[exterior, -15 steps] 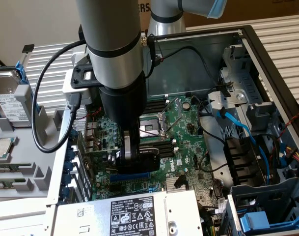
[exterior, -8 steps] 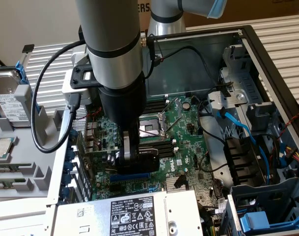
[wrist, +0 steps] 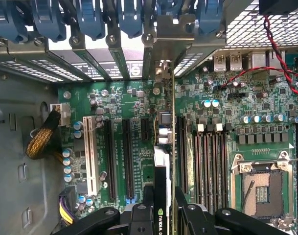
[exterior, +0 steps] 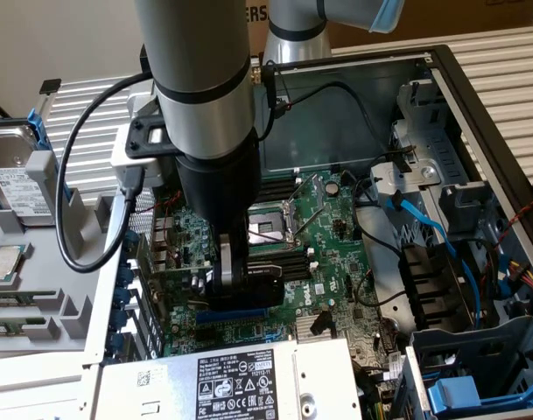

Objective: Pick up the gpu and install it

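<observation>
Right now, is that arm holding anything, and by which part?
Yes. The gripper is shut on the gpu, pinching the upright card across its two faces, cooler side and board side, toward the end away from its silver bracket.

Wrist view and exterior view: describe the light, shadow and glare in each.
Exterior view: soft daylight; the arm shades the motherboard beneath it. Wrist view: even light on the motherboard; the silver bracket of the gpu catches bright light; the case floor lies dimmer.

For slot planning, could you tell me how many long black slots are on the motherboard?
3 long black slots, not counting the memory slots: two next to the white slot, one across the gpu from them; the gpu may hide another.
</observation>
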You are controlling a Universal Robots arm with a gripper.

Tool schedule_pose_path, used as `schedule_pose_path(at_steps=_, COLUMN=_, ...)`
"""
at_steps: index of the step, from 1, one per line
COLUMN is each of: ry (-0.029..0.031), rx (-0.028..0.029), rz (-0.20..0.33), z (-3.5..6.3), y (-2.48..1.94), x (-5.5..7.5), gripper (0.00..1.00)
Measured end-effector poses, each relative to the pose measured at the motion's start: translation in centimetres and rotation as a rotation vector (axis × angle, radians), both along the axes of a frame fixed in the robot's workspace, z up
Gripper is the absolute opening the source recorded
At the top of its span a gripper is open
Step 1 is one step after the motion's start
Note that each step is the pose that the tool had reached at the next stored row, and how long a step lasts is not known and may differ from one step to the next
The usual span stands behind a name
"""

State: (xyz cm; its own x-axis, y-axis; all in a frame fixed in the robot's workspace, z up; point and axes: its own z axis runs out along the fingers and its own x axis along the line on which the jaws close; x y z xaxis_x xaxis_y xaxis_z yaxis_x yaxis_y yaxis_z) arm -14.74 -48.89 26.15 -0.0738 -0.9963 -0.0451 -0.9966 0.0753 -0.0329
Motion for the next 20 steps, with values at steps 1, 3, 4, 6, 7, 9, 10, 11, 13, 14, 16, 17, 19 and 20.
schedule_pose_path(at_steps=1, ry=-0.0001, rx=0.0000, rz=0.000, z=-0.03, y=0.00, x=0.00, gripper=0.27)
schedule_pose_path(at_steps=3, ry=0.0000, rx=-0.0006, rz=0.000, z=-0.10, y=0.00, x=0.00, gripper=0.27)
schedule_pose_path(at_steps=4, ry=0.0001, rx=-0.0007, rz=0.000, z=-0.10, y=0.00, x=0.00, gripper=0.27)
schedule_pose_path(at_steps=6, ry=0.0000, rx=-0.0008, rz=0.000, z=-0.11, y=0.00, x=-0.03, gripper=0.27)
schedule_pose_path(at_steps=7, ry=-0.0002, rx=-0.0006, rz=0.000, z=-0.12, y=0.00, x=-0.06, gripper=0.27)
schedule_pose_path(at_steps=9, ry=-0.0001, rx=-0.0006, rz=0.000, z=-0.11, y=0.00, x=-0.09, gripper=0.27)
schedule_pose_path(at_steps=10, ry=-0.0001, rx=-0.0006, rz=0.000, z=-0.12, y=0.00, x=-0.11, gripper=0.27)
schedule_pose_path(at_steps=11, ry=0.0000, rx=-0.0007, rz=0.000, z=-0.12, y=0.00, x=-0.11, gripper=0.27)
schedule_pose_path(at_steps=13, ry=0.0001, rx=-0.0007, rz=0.000, z=-0.12, y=0.00, x=-0.11, gripper=0.27)
schedule_pose_path(at_steps=14, ry=0.0000, rx=-0.0007, rz=0.000, z=-0.12, y=0.00, x=-0.11, gripper=0.27)
schedule_pose_path(at_steps=16, ry=0.0000, rx=-0.0007, rz=0.000, z=-0.12, y=0.00, x=-0.11, gripper=0.27)
schedule_pose_path(at_steps=17, ry=0.0000, rx=-0.0007, rz=0.000, z=-0.12, y=0.00, x=-0.12, gripper=0.27)
schedule_pose_path(at_steps=19, ry=0.0000, rx=-0.0007, rz=0.000, z=-0.13, y=0.00, x=-0.11, gripper=0.27)
schedule_pose_path(at_steps=20, ry=0.0001, rx=-0.0007, rz=0.000, z=-0.15, y=0.00, x=-0.11, gripper=0.27)
